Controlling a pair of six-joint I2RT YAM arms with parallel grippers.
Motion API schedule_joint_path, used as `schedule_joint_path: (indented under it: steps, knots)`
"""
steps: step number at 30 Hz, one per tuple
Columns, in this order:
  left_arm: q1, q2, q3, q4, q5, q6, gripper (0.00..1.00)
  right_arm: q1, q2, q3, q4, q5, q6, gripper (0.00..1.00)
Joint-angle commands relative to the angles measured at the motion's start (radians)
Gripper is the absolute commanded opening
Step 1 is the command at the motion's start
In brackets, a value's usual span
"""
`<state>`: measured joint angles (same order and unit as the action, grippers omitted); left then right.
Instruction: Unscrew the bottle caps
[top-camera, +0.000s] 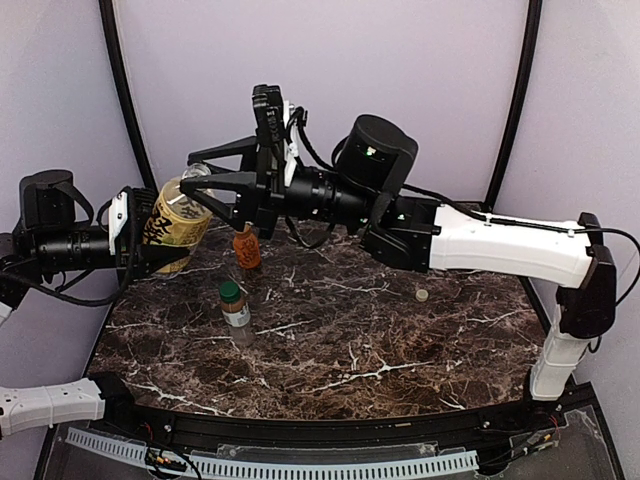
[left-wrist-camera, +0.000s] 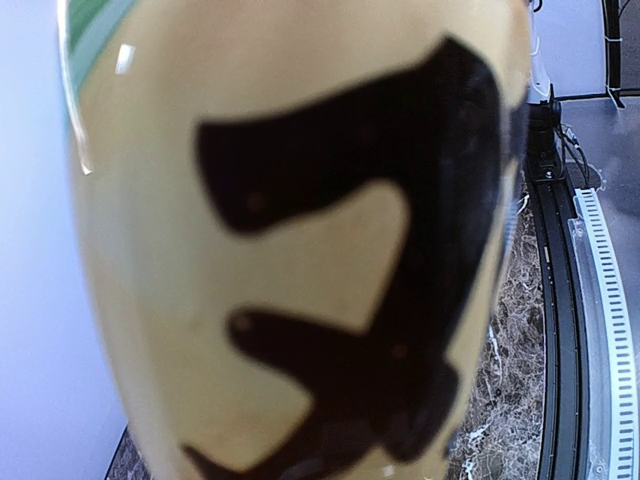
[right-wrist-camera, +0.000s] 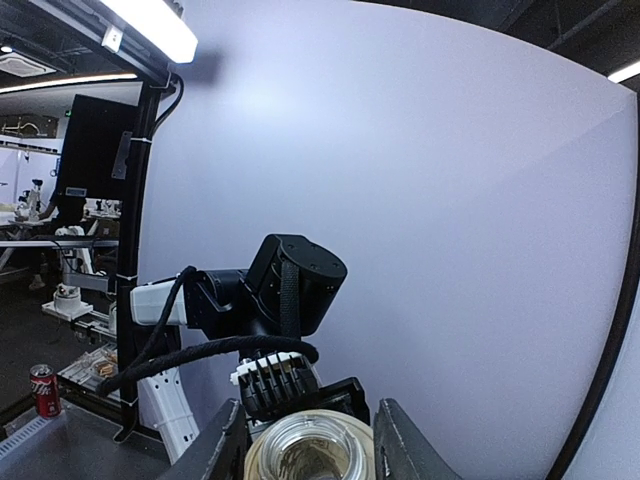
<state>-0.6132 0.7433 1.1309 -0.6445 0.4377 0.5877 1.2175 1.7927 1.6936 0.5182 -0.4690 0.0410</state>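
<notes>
My left gripper (top-camera: 140, 238) is shut on the tall yellow-green tea bottle (top-camera: 178, 222) and holds it tilted above the table's left side. Its label fills the left wrist view (left-wrist-camera: 300, 230) and hides the fingers. The bottle's clear cap (right-wrist-camera: 310, 452) is still on. My right gripper (top-camera: 198, 170) is open, its fingers (right-wrist-camera: 222, 455) standing on either side of the cap without touching it. A cream-white cap (top-camera: 422, 295) lies on the table at the right. The orange bottle (top-camera: 247, 252) is uncapped. The clear bottle (top-camera: 237, 315) wears its dark green cap (top-camera: 231, 291).
The dark marble table (top-camera: 400, 350) has a black rail (top-camera: 330, 440) along its near edge. Lilac backdrop walls close in the back and sides. The right arm (top-camera: 500, 245) stretches across above the table's back half.
</notes>
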Motion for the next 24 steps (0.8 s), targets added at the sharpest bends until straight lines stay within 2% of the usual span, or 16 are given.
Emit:
schedule_joint_path:
  steps: [1,6,10,11,12,13,14,15,17,24]
  knots:
    - [0.004,0.002,0.031,-0.015,0.013,0.002,0.15,0.008,0.024,0.041,-0.036,0.002,0.000,0.43]
    - [0.003,0.003,0.034,-0.015,0.006,0.006,0.15,0.008,0.030,0.061,-0.078,-0.001,-0.010,0.30]
    - [0.004,0.000,0.036,-0.018,0.003,0.007,0.15,0.007,0.026,0.074,-0.128,0.028,-0.021,0.00]
    - [0.004,-0.001,0.035,-0.021,0.001,0.008,0.17,0.007,0.022,0.078,-0.143,0.041,-0.022,0.00]
    - [0.004,-0.004,0.033,-0.023,0.000,0.012,0.31,0.008,0.015,0.078,-0.157,0.053,-0.025,0.00]
    - [0.004,-0.006,0.030,-0.025,-0.002,0.014,0.58,0.006,0.009,0.078,-0.173,0.069,-0.029,0.00]
    - [0.004,-0.010,0.027,-0.025,-0.003,0.017,0.72,0.007,-0.002,0.079,-0.191,0.095,-0.034,0.00]
    - [0.004,-0.013,0.022,-0.023,-0.009,0.017,0.92,0.005,-0.012,0.080,-0.211,0.122,-0.034,0.00]
    - [0.004,-0.022,0.016,-0.018,-0.028,0.017,0.98,-0.002,-0.043,0.085,-0.260,0.188,-0.066,0.00]
    - [0.016,-0.076,-0.013,-0.004,-0.140,0.032,0.99,-0.102,-0.191,0.008,-0.413,0.469,-0.098,0.00]
